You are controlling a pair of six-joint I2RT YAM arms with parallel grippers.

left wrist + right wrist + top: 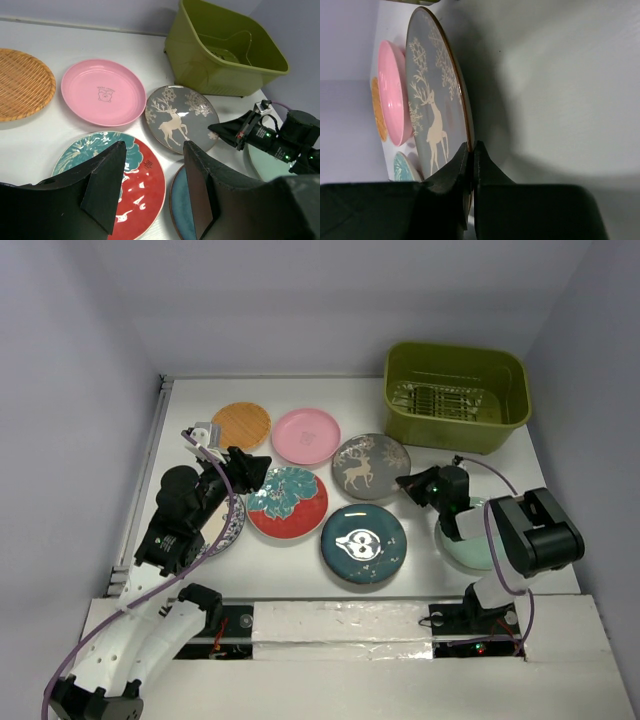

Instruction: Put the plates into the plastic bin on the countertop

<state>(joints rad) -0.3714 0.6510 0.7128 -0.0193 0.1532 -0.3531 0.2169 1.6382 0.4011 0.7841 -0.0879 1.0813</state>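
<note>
Right fingers (447, 185) pinch the rim of the deer plate (432, 100); left fingers (102, 192) hang half-open, empty.

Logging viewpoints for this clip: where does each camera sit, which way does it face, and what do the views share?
Top external: overhead at the near edge, looking down on the countertop; left arm and right arm both show.
Left wrist: faces across the countertop toward the olive-green bin; open left gripper at bottom.
Right wrist: rolled sideways, low over the countertop; right gripper shut on the grey deer plate rim.
Shared: all three show the grey deer plate and pink plate.
</note>
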